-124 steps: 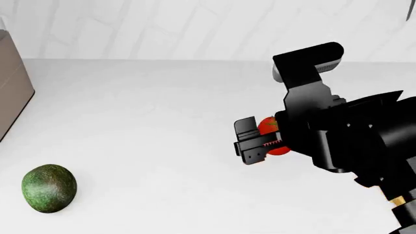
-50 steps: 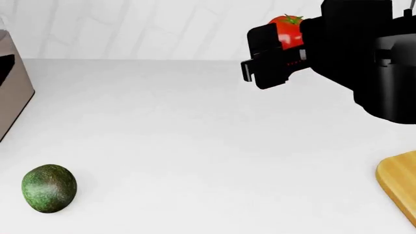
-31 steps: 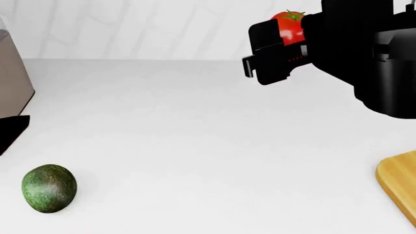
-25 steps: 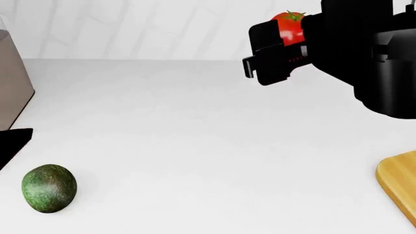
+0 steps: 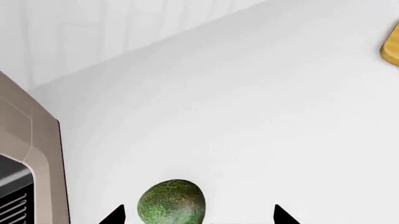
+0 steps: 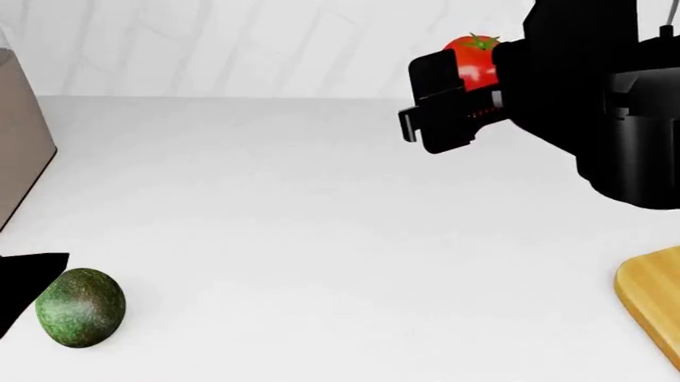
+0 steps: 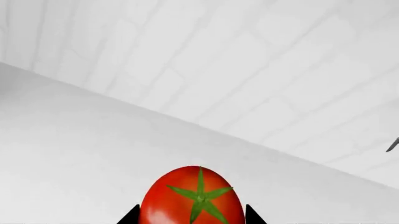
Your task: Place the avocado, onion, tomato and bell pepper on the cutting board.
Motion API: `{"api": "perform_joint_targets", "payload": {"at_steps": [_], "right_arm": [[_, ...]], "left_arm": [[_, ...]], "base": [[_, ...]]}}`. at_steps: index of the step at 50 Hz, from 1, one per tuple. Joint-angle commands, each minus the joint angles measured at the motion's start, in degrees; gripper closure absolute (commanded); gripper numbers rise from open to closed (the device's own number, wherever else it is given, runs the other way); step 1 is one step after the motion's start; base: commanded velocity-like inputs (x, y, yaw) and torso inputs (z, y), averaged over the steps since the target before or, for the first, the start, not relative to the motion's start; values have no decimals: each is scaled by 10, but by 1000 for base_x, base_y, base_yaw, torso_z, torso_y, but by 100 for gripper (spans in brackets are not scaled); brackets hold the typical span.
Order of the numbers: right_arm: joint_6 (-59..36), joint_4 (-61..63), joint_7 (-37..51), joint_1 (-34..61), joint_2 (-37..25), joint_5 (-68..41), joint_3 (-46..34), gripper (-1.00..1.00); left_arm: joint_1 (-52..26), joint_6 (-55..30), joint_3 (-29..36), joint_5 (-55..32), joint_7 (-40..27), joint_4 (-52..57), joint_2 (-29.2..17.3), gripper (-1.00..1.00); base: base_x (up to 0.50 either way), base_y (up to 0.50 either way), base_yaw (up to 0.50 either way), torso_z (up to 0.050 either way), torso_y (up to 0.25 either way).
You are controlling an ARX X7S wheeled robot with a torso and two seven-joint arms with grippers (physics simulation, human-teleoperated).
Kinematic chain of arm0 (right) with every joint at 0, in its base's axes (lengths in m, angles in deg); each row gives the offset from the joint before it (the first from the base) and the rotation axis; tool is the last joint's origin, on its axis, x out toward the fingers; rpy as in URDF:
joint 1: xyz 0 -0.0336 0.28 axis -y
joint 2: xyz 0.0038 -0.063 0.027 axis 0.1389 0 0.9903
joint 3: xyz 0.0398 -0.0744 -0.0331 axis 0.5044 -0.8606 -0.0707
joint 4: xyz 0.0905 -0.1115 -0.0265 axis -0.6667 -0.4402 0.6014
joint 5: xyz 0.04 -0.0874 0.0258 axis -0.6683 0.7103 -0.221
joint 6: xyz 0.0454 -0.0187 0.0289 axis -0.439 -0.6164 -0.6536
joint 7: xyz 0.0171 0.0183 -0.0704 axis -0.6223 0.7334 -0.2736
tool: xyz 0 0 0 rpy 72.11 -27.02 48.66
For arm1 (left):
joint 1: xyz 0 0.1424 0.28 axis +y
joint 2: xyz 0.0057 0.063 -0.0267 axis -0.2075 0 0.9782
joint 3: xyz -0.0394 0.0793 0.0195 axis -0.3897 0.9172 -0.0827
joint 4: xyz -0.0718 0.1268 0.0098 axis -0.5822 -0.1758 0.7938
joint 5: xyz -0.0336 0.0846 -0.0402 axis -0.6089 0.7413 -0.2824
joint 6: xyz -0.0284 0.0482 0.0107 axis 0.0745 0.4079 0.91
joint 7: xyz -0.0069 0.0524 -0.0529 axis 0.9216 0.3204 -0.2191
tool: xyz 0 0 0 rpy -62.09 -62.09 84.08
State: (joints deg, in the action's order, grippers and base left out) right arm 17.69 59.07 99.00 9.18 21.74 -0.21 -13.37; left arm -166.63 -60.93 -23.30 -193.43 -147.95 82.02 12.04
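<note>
Nearest, the avocado [image 6: 80, 307] lies on the white surface [image 6: 318, 239], and the left hand [image 5: 196, 215] sits right at it, spread wide with one fingertip [image 5: 114, 215] on each side of the fruit and neither visibly touching it; a tan appliance [image 6: 21, 151] stands beyond the avocado at the surface's edge. Well to the avocado's other side, a corner of the board [image 6: 650, 306] shows, bare in the part that shows. Farthest from the avocado and high above the surface, the right hand [image 6: 459, 97] is clenched on the tomato [image 6: 474, 62], calyx up, before the white brick wall [image 6: 266, 48].
</note>
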Motion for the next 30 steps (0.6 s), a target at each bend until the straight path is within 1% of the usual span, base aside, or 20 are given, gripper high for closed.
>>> {"api": "perform_joint_targets", "payload": {"at_steps": [1,11,17,22,30], "right_arm": [[-1,9,0,-5,-5,9,2,100],[0,16,-4,-8,-7,7,-1,100],[1,20,-2,-13,-9,3,0,100],[0,23,-2,-14,-11,1,0,100],[2,20,-7,-15,-10,7,-5,100]], "left_arm": [[35,-23,-17,68,32,-14,5,-100],[67,-49,-32,150,77,-34,30,-100],[80,-50,-42,184,99,-41,39,-100],[105,-49,-58,232,135,-47,49,-100],[134,-43,-66,279,175,-53,58,-100]], "base": [[0,0,0,0,0],[0,0,0,0,0],[0,0,0,0,0],[0,0,0,0,0],[0,0,0,0,0]]}}
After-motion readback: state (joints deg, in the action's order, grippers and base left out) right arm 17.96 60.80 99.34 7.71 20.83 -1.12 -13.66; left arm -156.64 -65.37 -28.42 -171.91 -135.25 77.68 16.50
